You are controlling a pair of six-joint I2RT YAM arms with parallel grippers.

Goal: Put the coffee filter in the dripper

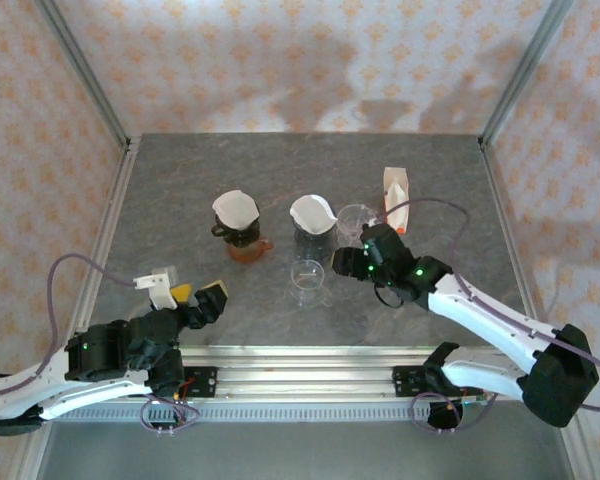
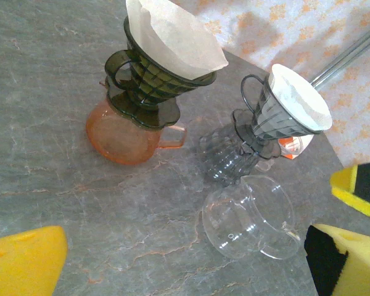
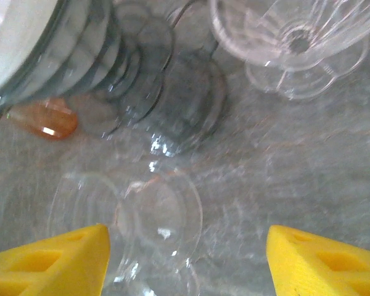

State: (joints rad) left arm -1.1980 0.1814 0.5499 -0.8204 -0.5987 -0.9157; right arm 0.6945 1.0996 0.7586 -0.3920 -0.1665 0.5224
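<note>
- The left gripper [image 1: 200,292] hovers well above the left part of the table [image 1: 180,180], jaws spread wide with nothing between its yellow pads [image 2: 24,262].
- The right gripper [image 1: 350,262] hovers around the middle of the table, right of centre. Its jaws stand apart and grip nothing.
- In the right wrist view, a clear glass server [image 3: 148,216] lies on the table below the right gripper, nearer one pad. I cannot tell whether that pad touches it.
- One white coffee filter [image 2: 172,37] sits open in the dark dripper [image 2: 154,77], sticking up above the rim.
- The dark dripper stands upright on an orange server [image 2: 123,135], left of the table's centre.
- A second filter [image 2: 299,95] sits in the grey dripper [image 2: 277,117], which rests on a ribbed grey server [image 2: 225,157] just right of the orange one.
- A clear dripper [image 1: 356,220] stands just beside the grey dripper on the right, with no paper in it.
- A folded white-and-orange pack [image 1: 398,195] stands toward the far-right corner, near the clear dripper.
</note>
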